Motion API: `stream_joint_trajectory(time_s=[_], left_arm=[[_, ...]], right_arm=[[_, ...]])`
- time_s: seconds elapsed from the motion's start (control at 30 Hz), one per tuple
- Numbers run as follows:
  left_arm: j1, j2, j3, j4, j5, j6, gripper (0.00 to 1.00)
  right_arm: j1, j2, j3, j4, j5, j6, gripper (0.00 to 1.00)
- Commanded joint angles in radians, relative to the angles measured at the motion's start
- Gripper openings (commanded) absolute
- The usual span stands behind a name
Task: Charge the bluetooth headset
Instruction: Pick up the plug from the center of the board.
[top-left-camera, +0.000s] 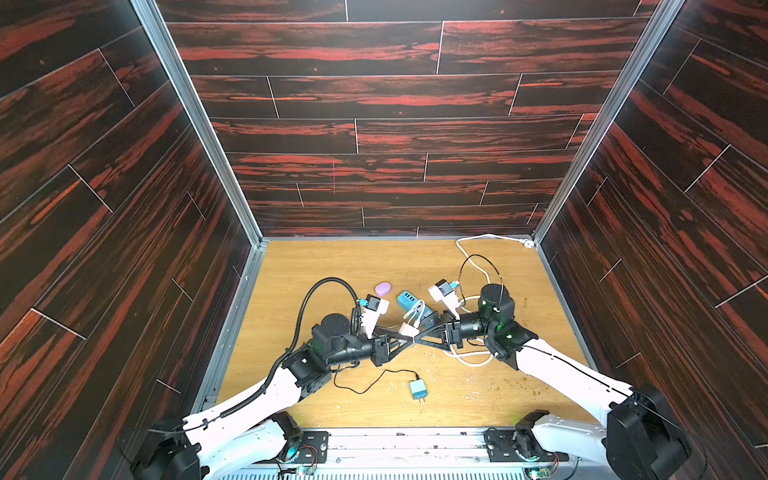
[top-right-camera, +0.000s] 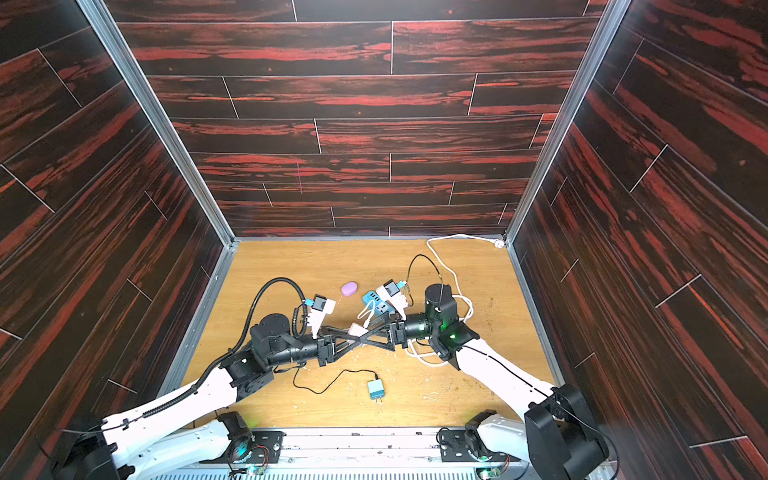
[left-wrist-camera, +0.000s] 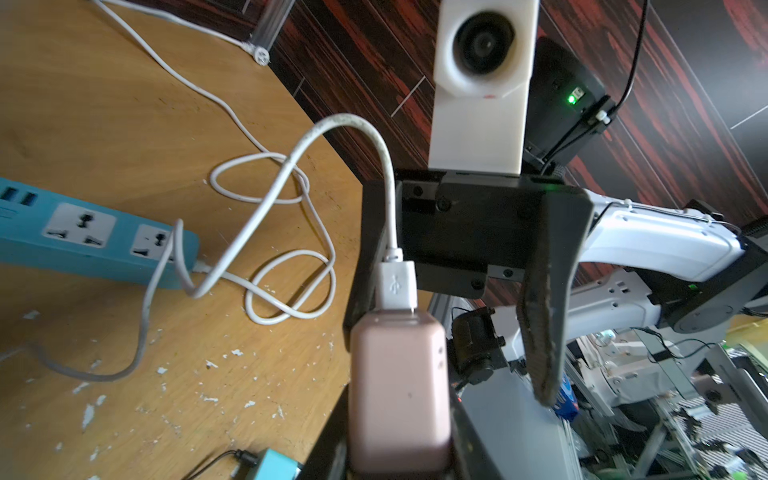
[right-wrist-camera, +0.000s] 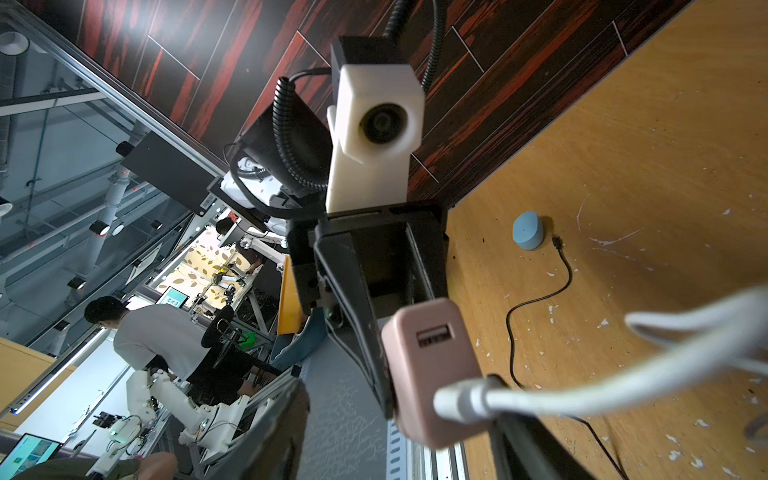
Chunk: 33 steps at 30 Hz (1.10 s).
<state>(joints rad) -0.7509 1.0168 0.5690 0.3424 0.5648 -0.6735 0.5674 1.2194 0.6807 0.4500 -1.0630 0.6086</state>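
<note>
Right now your left gripper (top-left-camera: 409, 338) is clamped tight on the pink charger block (left-wrist-camera: 399, 395), holding it above the middle of the table (top-left-camera: 332, 266). A white cord (left-wrist-camera: 345, 124) is plugged into one slot of the block, and the slot next to it is bare. The cord bends up and over, then drops to the table beside the blue power strip (left-wrist-camera: 83, 232).

Your right gripper (left-wrist-camera: 449, 357) faces the left one, tip to tip. Its jaws stand wide apart, one on each side of the cord's plug.

Look past the grippers in both top views. A little purple pod (top-left-camera: 382, 288) lies flat on the table, just beside one end of the power strip and apart from both arms. It looks like the headset's case, but you cannot tell for sure.

Nearer the robot lies a small blue block (top-left-camera: 417, 389) with a thin black cord (top-left-camera: 365, 386). The right wrist view shows that cord's loose end just beside a round blue thing (right-wrist-camera: 528, 230).
</note>
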Motion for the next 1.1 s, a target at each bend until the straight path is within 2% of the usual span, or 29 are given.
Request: stream_joint_trajectory(time_s=[0.0,0.33,0.57,0.73,0.83,0.93,1.07], left_arm=[[0.002,0.023,0.035,0.027,0.050,-0.011,0.03],[0.002,0.038,0.041,0.040,0.082,-0.026,0.03],[0.002,0.046,0.033,0.041,0.095,-0.030,0.03],[0.002,0.048,0.031,0.031,0.096,-0.026,0.06],[0.002,0.041,0.029,0.009,0.084,-0.017,0.19],[0.002,0.022,0.028,-0.035,0.052,0.001,0.40],[0.002,-0.031,0.021,-0.126,-0.023,0.046,0.57]], right_arm=[[0.012,-0.005,0.044,0.024,-0.029,-0.012,0.68],[0.014,0.005,0.051,0.064,-0.065,0.020,0.47],[0.014,0.000,0.051,0.082,-0.065,0.030,0.29],[0.014,0.002,0.054,0.072,-0.059,0.025,0.21],[0.013,0.001,0.059,0.061,-0.054,0.017,0.17],[0.013,-0.003,0.075,-0.006,-0.022,-0.021,0.15],[0.011,-0.006,0.105,-0.125,0.042,-0.083,0.14]])
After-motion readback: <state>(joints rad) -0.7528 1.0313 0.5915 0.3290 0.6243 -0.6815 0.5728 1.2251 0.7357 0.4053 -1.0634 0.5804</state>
